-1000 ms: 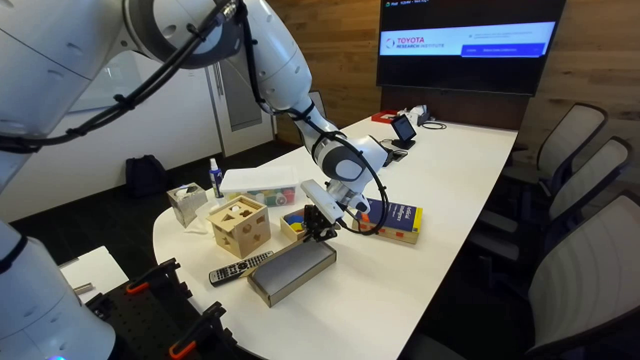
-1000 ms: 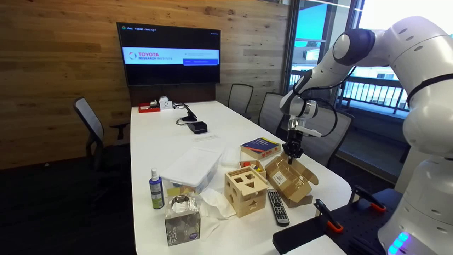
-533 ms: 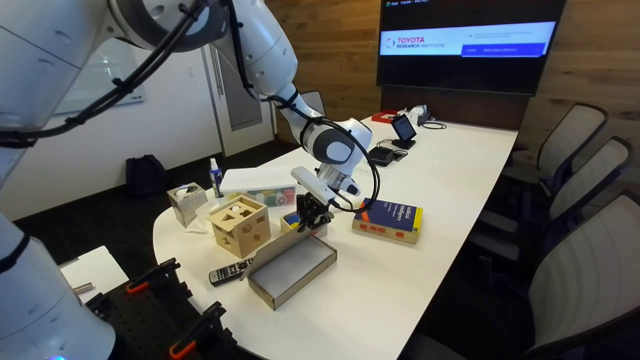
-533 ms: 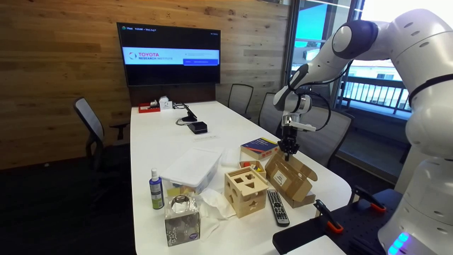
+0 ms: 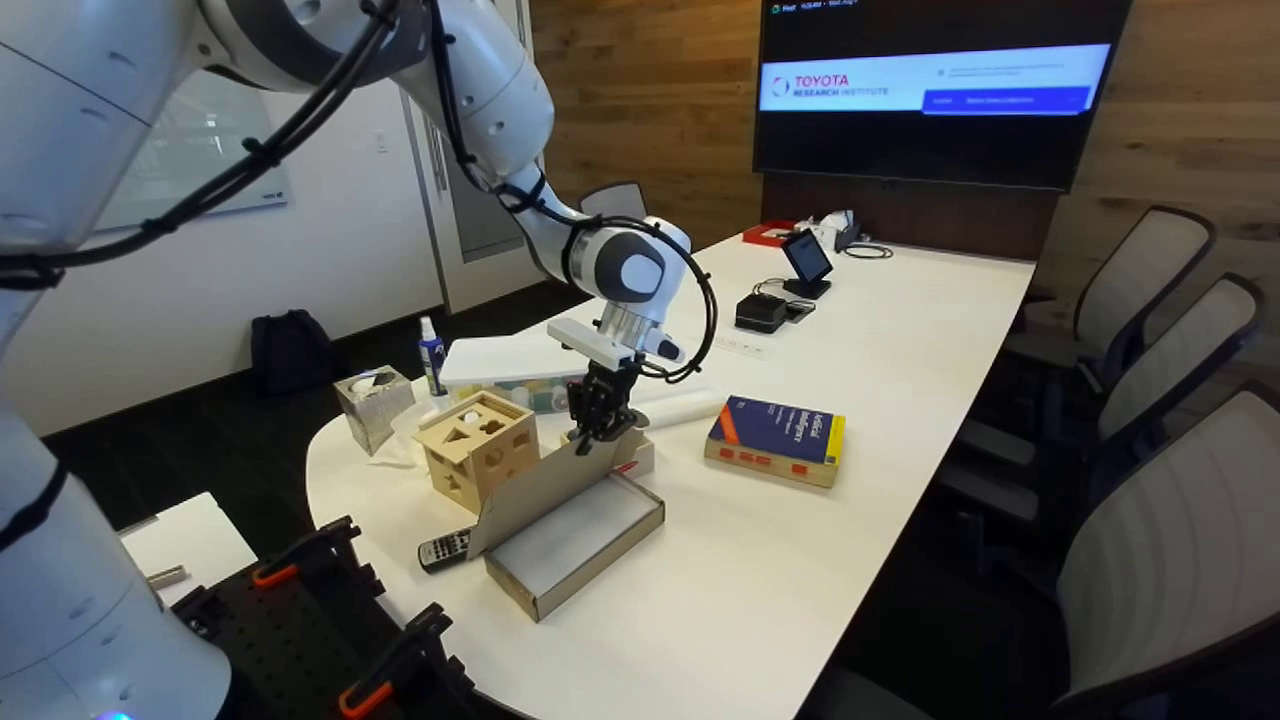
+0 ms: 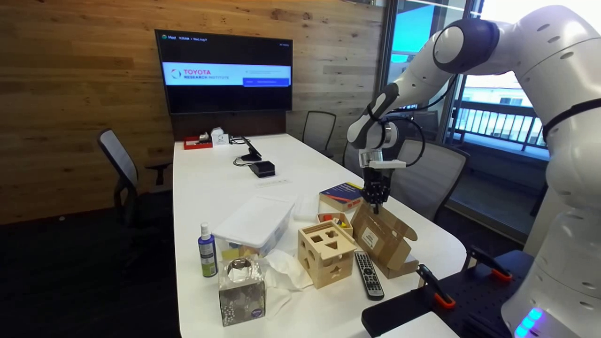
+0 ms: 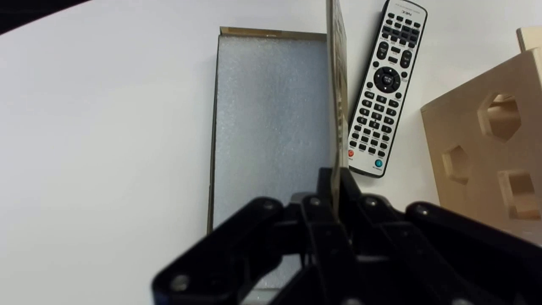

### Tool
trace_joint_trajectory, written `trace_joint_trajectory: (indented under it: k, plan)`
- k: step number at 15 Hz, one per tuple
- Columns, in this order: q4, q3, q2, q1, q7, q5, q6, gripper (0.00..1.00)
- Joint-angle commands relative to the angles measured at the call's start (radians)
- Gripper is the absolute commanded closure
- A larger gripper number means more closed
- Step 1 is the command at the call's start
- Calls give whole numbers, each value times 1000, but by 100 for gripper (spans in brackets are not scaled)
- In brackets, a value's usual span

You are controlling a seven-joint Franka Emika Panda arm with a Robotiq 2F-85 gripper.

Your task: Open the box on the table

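Toward the far end, my black claw (image 7: 337, 183) pinches the flat tan cardboard box's (image 5: 600, 561) thin brown lid (image 5: 540, 490) — to fold it left, I guess.

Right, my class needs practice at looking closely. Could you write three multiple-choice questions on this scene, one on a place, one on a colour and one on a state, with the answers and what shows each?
1. Where is the remote?
A) between the box and the wooden cube
B) inside the box
C) on top of the wooden cube

2. Which colour is most of the top of the book?
A) green
B) white
C) blue

3. What state is the lid of the box in?
A) shut flat
B) raised, its edge in the gripper
C) lying apart from the box

Answers:
1. A: the wrist view shows the remote with the lid on one side and the wooden cube on the other.
2. C: both exterior views show a mainly blue cover.
3. B: the wrist view shows the lid's edge pinched in the gripper.
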Motion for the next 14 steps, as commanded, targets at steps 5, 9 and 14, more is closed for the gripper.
trace_joint_trajectory:
  k: [5,9,14]
  plan:
    - [-22,13,-27,80,42,-72,-67,98]
    - [-14,43,-27,81,-12,-65,-92,98]
    - [6,95,-6,52,-179,-46,-143,98]
